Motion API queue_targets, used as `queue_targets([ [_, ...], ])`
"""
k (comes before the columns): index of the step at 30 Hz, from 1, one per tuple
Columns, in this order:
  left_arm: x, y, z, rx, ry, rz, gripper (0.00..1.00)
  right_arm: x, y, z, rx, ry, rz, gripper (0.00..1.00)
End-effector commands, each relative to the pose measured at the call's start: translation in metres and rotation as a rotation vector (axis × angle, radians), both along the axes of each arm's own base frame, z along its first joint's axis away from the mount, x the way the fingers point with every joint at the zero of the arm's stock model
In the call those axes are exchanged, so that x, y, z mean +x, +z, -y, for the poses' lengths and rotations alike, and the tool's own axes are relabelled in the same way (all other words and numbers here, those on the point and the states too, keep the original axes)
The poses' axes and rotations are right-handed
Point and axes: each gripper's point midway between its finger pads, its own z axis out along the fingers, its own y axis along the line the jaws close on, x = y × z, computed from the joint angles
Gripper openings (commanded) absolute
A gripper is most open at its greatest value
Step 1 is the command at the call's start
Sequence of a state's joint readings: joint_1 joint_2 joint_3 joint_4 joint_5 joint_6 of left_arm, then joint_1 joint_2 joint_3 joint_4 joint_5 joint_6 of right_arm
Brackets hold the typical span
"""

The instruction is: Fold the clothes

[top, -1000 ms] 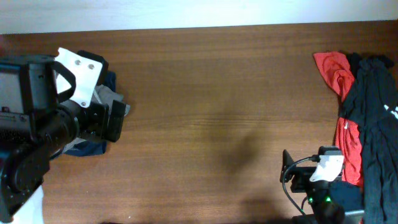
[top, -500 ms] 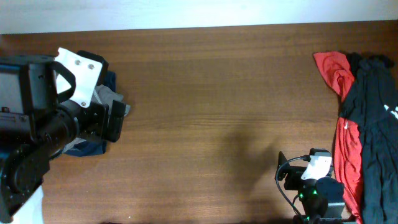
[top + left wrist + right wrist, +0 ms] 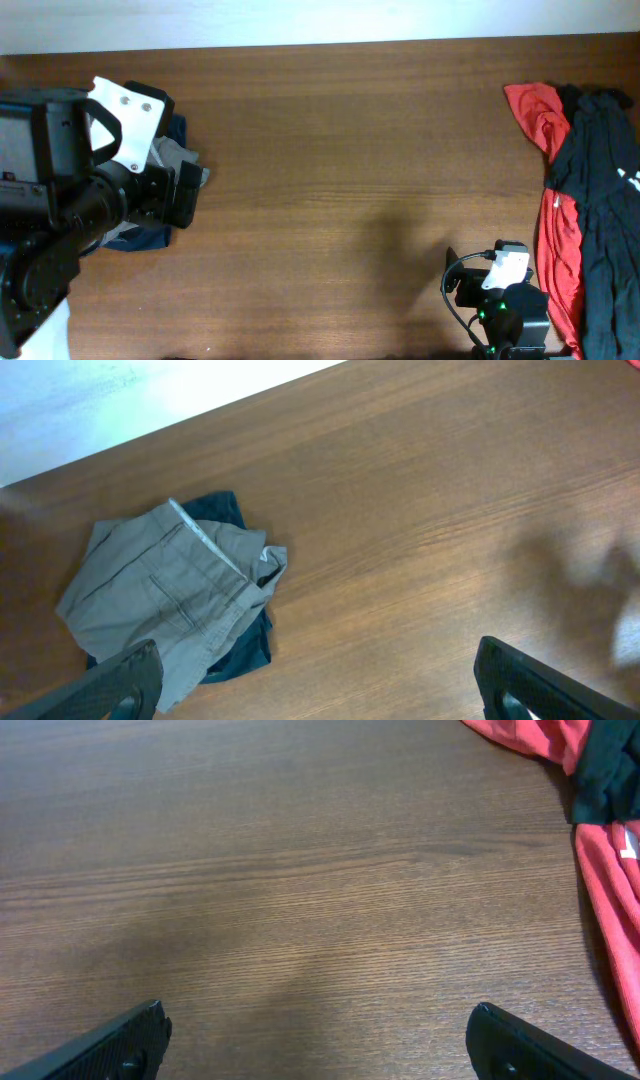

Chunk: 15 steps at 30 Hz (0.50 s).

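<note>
Overhead looks straight down on the whole table [image 3: 330,150]. Left wrist hangs high, viewing the grey shorts [image 3: 150,595], shared with overhead. Right wrist sits low, catching overhead's red cloth [image 3: 520,738].

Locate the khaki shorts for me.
The khaki shorts lie bunched atop the navy garment at the left end of the table, lower left in the left wrist view.

Bench [image 3: 350,150]: mid-brown wood, fine horiz. grain. Shorts [image 3: 150,600]: grey-khaki, plain, paler waistband edge. Navy garment [image 3: 245,655]: dark blue, plain. Red garment [image 3: 535,115]: bright, plain. Black garment [image 3: 600,170]: small white mark. Left claw [image 3: 318,680], right claw [image 3: 315,1040]: black. Left arm [image 3: 110,150]: black w/ white cover.
</note>
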<state>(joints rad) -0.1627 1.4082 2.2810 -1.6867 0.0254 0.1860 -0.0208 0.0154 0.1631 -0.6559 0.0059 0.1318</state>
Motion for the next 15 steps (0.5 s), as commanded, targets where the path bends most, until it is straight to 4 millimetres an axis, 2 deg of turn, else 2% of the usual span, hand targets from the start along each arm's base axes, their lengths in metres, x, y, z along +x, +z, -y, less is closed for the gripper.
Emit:
queue_targets([
  [1, -0.0014, 0.0013, -0.0001, -0.005, 0.009, 0.005, 0.99, 0.0002, -0.0006, 0.0011, 0.009, -0.009, 0.007, 0.99],
  [13, -0.0012, 0.0013, -0.0007, -0.001, 0.010, 0.006, 0.99, 0.0002, -0.0006, 0.0011, 0.009, -0.009, 0.007, 0.99],
  [15, 0.0027, 0.0086, -0.0064, 0.004, 0.033, 0.047, 0.99, 0.0002, -0.0007, 0.0011, 0.009, -0.009, 0.006, 0.99],
])
